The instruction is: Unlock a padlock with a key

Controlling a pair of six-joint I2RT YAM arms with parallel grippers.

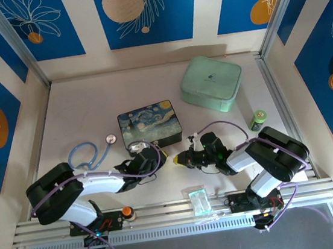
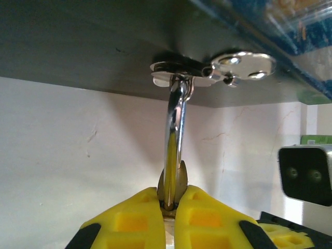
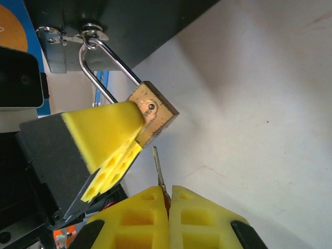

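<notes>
The small brass padlock (image 3: 154, 115) hangs by its silver shackle (image 3: 101, 64) from the metal clasp (image 2: 213, 69) on the front of the painted box (image 1: 149, 125). My left gripper (image 2: 174, 196) is shut on the padlock body, with the shackle (image 2: 175, 124) rising straight up to the clasp. My right gripper (image 3: 169, 196) is shut on the thin key (image 3: 158, 167). The key's tip points up and stops just short of the padlock's lower face. In the top view the left gripper (image 1: 163, 156) and right gripper (image 1: 179, 159) meet in front of the box.
A mint-green lidded case lies at the back right. A blue stethoscope (image 1: 88, 153) lies left of the box, and a green can (image 1: 258, 119) stands at the right. A clear plastic packet (image 1: 198, 199) rests on the front rail.
</notes>
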